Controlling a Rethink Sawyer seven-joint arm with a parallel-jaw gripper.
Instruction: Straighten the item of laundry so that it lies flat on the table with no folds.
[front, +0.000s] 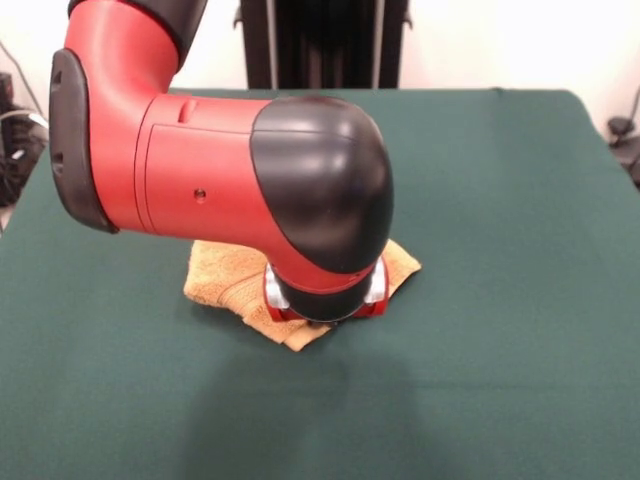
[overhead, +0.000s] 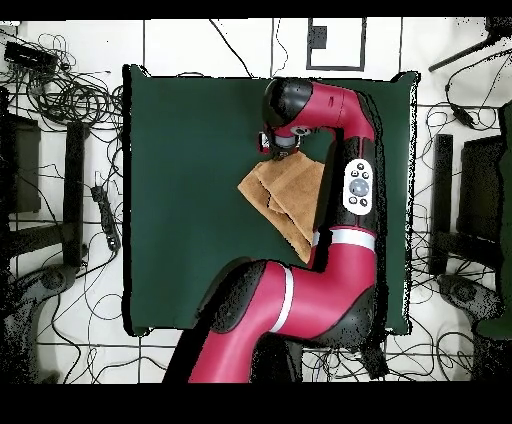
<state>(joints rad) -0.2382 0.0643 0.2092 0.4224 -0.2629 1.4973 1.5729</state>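
The orange-tan towel (front: 228, 277) lies crumpled near the middle of the dark green table (front: 500, 200), with folded layers and one corner pointing toward the camera. The red and black arm hangs low over it and hides most of it. The gripper (front: 325, 303) sits under the arm's wrist, down at the towel's near edge, and its state is hidden. In the overhead view the towel (overhead: 287, 192) shows as an irregular folded shape on the table (overhead: 190, 180), with the gripper (overhead: 279, 147) at its top end and the arm covering its right side.
The robot's black pedestal (front: 325, 45) stands at the table's far side. Tangled cables (overhead: 70, 95) and black stands (overhead: 75, 190) lie on the floor around the table. The arm's large elbow (front: 200, 150) blocks much of the front view.
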